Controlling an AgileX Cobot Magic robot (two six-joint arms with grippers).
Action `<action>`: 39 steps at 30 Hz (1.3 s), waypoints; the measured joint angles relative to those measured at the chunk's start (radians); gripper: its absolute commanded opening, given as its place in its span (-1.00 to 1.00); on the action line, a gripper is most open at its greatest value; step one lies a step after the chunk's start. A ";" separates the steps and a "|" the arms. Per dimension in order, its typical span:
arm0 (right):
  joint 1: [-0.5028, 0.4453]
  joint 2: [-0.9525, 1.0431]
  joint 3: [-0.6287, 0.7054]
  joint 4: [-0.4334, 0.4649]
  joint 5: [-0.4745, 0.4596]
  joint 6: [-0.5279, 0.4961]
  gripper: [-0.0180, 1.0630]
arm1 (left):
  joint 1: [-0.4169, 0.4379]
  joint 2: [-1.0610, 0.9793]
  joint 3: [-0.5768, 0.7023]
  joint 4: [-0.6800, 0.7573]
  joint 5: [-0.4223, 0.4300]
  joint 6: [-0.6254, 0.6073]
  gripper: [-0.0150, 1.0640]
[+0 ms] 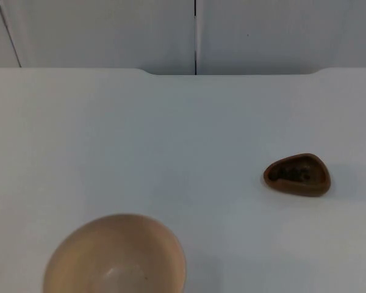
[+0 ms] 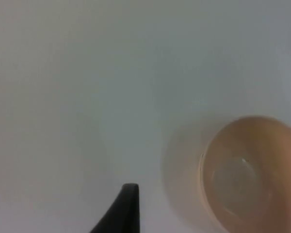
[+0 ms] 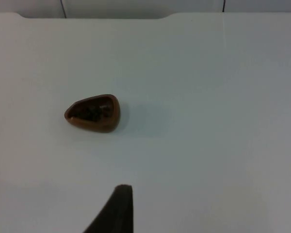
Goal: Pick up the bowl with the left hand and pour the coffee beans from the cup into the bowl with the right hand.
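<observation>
Brown cup (image 1: 297, 175) holding beans, bowl (image 1: 116, 256) empty

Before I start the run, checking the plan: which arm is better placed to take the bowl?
Left. The bowl sits on the left arm's side, close in its wrist view; the cup lies far right.

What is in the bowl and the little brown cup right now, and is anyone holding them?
Bowl: upright on the table, empty, not held.
Brown cup: upright on the table, dark coffee beans inside, not held.
Left gripper: above the table beside the bowl.
Right gripper: above the table, short of the cup.
</observation>
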 measured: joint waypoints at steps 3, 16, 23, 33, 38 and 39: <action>0.000 0.000 0.000 0.000 0.000 0.000 0.99 | 0.000 0.030 0.000 -0.002 0.000 0.004 0.97; 0.000 0.000 0.000 -0.001 0.000 0.000 0.99 | 0.000 0.180 0.000 -0.033 -0.008 0.067 0.97; 0.000 0.000 0.000 -0.001 0.000 0.000 0.99 | 0.000 0.191 0.000 -0.056 -0.009 0.074 0.97; 0.000 0.000 0.000 -0.001 0.000 0.000 0.99 | 0.000 0.191 0.000 -0.064 -0.007 0.074 0.89; 0.000 0.000 0.000 -0.001 0.000 0.000 0.99 | -0.026 0.191 0.000 -0.071 -0.007 0.074 0.89; 0.000 0.000 0.000 -0.001 0.000 0.000 0.99 | -0.040 0.193 0.000 -0.071 -0.007 0.074 0.89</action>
